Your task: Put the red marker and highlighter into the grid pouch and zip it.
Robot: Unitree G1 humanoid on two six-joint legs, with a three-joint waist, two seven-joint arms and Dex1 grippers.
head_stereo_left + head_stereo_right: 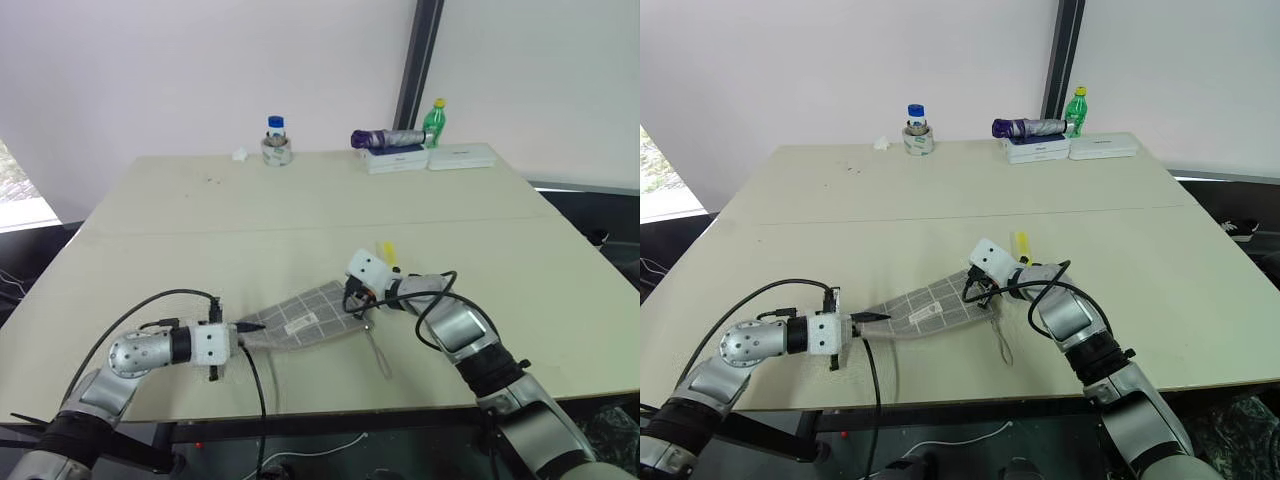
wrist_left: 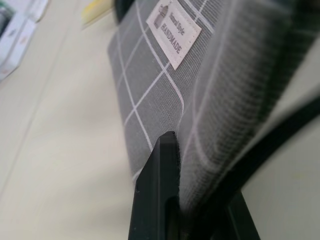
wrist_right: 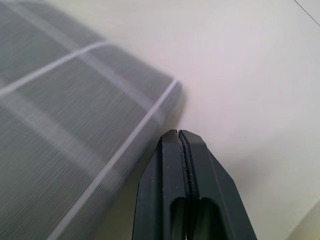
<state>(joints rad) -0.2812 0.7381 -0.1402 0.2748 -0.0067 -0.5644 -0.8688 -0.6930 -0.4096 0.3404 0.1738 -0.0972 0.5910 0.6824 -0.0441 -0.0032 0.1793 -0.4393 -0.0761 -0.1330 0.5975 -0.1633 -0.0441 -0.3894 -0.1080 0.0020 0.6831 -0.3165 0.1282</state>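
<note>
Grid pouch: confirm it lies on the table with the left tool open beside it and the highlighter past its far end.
Not quite. The left tool is shut on the pouch's near end, as the left wrist view shows. The pouch does lie on the table, with the highlighter past its far end.

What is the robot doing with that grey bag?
The robot is working on a grey grid pouch lying on the table. Its left gripper is pinching one end of the pouch. Its right gripper is at the other end, shut, but it grips nothing. A yellow highlighter lies on the table just behind the right gripper, so it is not in the pouch yet.
</note>
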